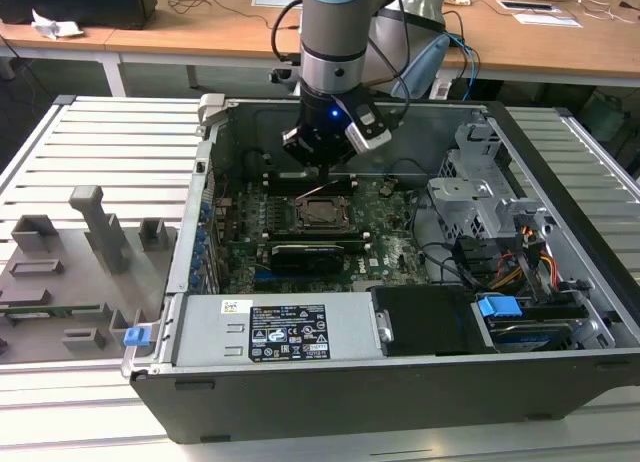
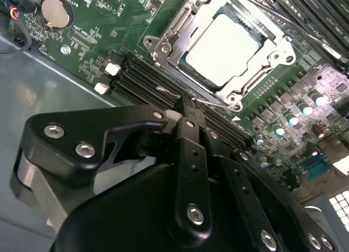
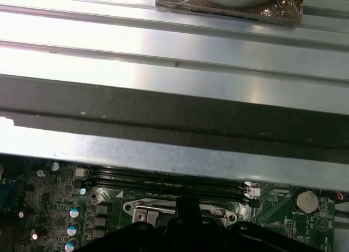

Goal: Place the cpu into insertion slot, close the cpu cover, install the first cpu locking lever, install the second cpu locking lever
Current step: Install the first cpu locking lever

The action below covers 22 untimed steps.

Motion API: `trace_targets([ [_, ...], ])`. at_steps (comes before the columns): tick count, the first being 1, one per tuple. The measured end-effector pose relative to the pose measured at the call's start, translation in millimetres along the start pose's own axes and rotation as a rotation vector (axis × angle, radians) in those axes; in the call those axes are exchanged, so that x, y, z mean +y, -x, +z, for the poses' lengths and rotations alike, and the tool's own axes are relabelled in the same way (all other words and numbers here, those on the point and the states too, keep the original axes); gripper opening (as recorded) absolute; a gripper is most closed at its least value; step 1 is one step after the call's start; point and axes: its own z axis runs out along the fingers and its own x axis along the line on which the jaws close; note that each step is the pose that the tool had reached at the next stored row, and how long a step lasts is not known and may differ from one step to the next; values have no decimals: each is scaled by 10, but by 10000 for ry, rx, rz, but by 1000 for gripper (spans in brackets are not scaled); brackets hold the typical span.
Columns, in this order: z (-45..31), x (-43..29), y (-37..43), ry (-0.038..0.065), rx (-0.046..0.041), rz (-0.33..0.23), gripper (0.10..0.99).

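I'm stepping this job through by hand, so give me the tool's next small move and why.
Probably ease the tool down onto the thin wire lever beside it and press it toward its catch. The chip lies seated with the metal frame down around it, and the tool hovers at that frame's edge. The lever is not yet latched.

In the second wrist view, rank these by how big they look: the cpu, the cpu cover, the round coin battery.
Largest to smallest, as they appear:
1. cpu cover, the metal frame closed around the chip
2. cpu, seated in the cover's window
3. coin battery, clearly smallest

All three lie on the same board, so nearness hardly skews this.
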Motion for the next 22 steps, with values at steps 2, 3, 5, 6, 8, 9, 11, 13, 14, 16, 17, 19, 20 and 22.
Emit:
trace_targets([
  [2, 15, 2, 15, -2, 0, 1, 106],
  [3, 21, 3, 22, -2, 0, 1, 106],
  [5, 33, 6, 38, -1, -1, 1, 106],
  [6, 39, 7, 43, -1, -1, 1, 106],
  [8, 45, 11, 49, 0, -1, 2, 106],
  [9, 48, 13, 54, 0, -1, 1, 106],
  [11, 54, 15, 63, 0, -1, 1, 106],
  [13, 60, 18, 70, -1, -1, 1, 106],
  [14, 63, 18, 73, -1, -1, 2, 106],
  [16, 68, 18, 80, -2, 0, 1, 106],
  [17, 71, 18, 83, -2, 0, 1, 106],
  [19, 80, 20, 87, -2, -1, 1, 106],
  [20, 84, 20, 88, 0, -1, 1, 106],
  [22, 93, 19, 95, -1, -1, 1, 106],
])
